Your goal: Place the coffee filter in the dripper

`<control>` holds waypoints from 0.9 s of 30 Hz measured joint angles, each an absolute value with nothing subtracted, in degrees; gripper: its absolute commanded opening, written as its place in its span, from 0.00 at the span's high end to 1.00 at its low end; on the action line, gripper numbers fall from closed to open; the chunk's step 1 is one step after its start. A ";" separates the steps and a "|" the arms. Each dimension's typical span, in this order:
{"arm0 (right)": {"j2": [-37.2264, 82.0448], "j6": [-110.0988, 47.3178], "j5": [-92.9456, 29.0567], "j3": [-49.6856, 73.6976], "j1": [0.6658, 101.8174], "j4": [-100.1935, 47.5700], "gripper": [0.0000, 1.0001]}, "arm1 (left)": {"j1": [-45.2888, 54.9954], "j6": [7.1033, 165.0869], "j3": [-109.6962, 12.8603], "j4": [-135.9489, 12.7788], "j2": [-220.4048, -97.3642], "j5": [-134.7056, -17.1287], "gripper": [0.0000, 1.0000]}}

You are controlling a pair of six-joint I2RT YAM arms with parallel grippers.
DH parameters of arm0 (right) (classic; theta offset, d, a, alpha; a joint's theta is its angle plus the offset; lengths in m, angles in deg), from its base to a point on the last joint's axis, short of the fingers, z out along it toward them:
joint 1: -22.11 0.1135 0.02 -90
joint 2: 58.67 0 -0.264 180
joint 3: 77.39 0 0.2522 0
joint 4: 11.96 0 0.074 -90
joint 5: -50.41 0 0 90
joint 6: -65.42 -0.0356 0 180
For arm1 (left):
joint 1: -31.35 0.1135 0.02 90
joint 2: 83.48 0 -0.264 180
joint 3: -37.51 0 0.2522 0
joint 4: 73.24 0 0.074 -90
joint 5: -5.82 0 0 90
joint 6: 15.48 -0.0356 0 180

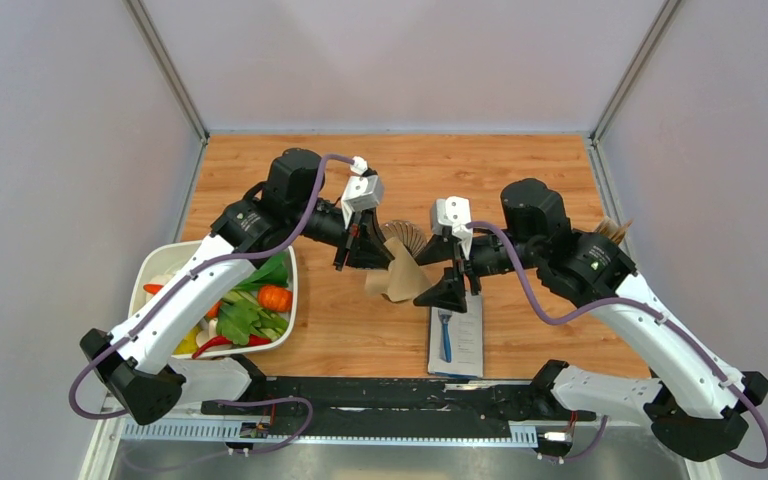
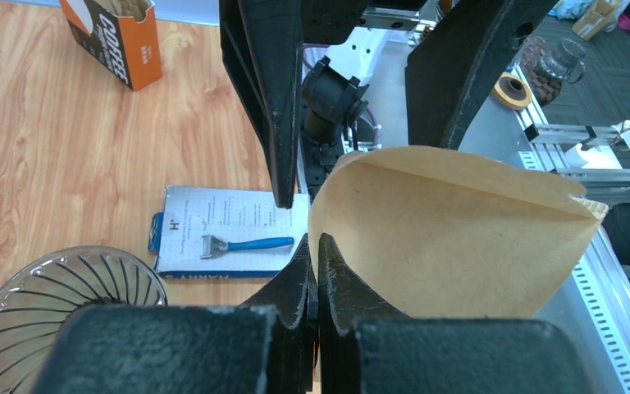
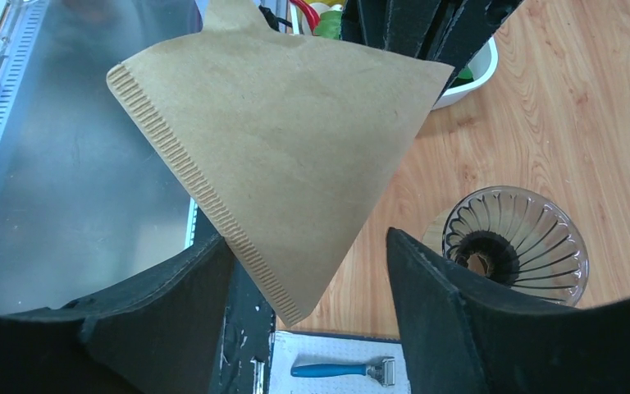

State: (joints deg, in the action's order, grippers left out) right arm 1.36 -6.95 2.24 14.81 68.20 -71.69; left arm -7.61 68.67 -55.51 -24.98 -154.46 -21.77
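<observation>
Over table (image 1: 520,170), 6 o'clock of dripper (image 1: 407,238): coffee filter (image 1: 397,282) pinched by left gripper (image 2: 312,246), right gripper (image 1: 447,290) open astride; could tear if tugged.

coffee filter (image 2: 451,238) tight in left hand (image 2: 313,248)

Black-and-white arms (image 1: 175,305), purple cables (image 1: 308,200)

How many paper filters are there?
1 in plain view: the filter is pinched in the left gripper, held in mid-air. The orange box may hide more.
</observation>
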 measured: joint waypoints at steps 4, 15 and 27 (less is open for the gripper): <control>1.64 -7.21 2.57 14.74 68.20 -71.65 0.43 | -7.94 68.67 -55.51 -25.02 -154.46 -21.74 1.00; 1.66 -7.78 3.61 14.19 68.20 -70.82 0.59 | -8.61 68.78 -55.53 -25.53 -154.44 -21.48 1.00; 1.66 -8.22 5.19 14.00 68.20 -70.29 0.73 | -9.07 69.02 -55.51 -27.10 -153.96 -21.04 1.00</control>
